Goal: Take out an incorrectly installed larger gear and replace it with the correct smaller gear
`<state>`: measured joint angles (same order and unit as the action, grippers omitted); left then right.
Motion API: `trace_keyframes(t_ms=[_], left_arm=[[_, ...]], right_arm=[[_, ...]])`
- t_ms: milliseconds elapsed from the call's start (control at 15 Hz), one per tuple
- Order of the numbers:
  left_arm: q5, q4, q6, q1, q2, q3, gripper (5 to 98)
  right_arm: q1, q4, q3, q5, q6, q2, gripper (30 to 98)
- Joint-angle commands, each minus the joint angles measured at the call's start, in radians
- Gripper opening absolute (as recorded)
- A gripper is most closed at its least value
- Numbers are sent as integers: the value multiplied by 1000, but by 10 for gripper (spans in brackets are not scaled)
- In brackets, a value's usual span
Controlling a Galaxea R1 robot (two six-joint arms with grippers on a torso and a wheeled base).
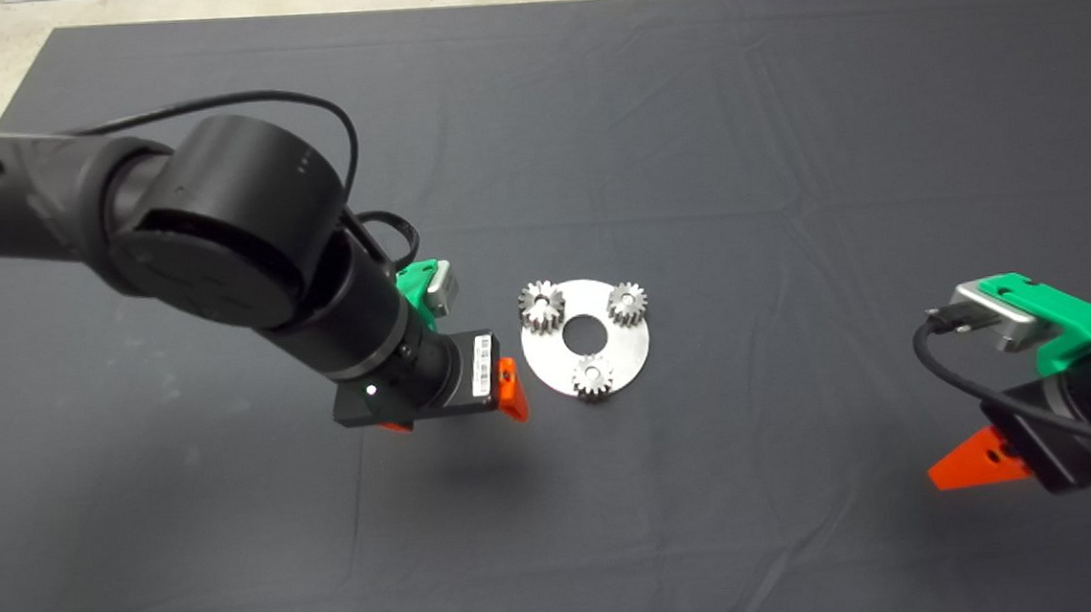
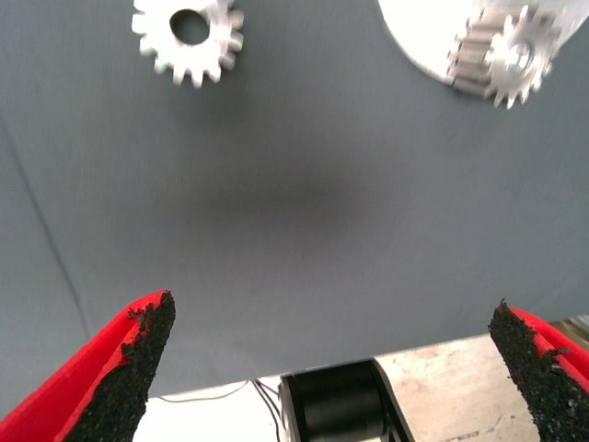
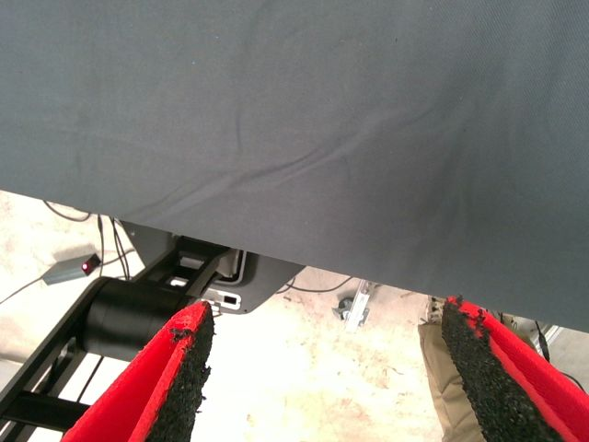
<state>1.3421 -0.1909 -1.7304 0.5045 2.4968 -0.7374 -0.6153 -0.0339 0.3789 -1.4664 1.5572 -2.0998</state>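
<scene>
Larger gear [image 1: 541, 305] sits at ten o'clock on the plate [image 1: 625, 348]; left gripper [image 2: 327, 368], jaws apart, should straddle it squarely before clamping.

Head view overhead, wrist views low over mat [image 1: 783, 136], left shares plate [image 2: 423, 32]

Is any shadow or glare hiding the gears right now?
Head view: the left gripper throws a soft shadow on the bare mat, clear of the plate, whose three gears read fine. Left wrist view: a dark shadow patch sits short of the loose gear, and the plate glares white. Right wrist view: even light, only mat creases.
</scene>
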Motion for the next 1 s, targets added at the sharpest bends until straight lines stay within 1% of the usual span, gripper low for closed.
trace_keyframes(t_ms=[0, 267, 400, 467, 533, 600, 733, 933], left_arm=[[-1, 7, 12, 11, 15, -13, 884], [-4, 7, 9, 11, 29, -6, 884], [-3, 7, 11, 11, 44, -24, 884], [-3, 7, 14, 11, 56, -48, 884], [-1, 7, 26, 11, 76, -72, 884], [-3, 7, 49, 11, 95, -94, 884], [-1, 7, 74, 11, 129, -147, 884], [-1, 7, 139, 9, 152, -219, 884]], right_arm=[[-17, 25, 0, 1, 0, 5, 660], [-17, 26, 0, 1, 0, 3, 660], [-17, 26, 0, 1, 0, 3, 660], [-17, 26, 0, 1, 0, 3, 660], [-17, 26, 0, 0, 0, 5, 660], [-17, 26, 0, 0, 0, 4, 660], [-17, 26, 0, -2, 0, 5, 660], [-17, 26, 0, -2, 0, 10, 660]])
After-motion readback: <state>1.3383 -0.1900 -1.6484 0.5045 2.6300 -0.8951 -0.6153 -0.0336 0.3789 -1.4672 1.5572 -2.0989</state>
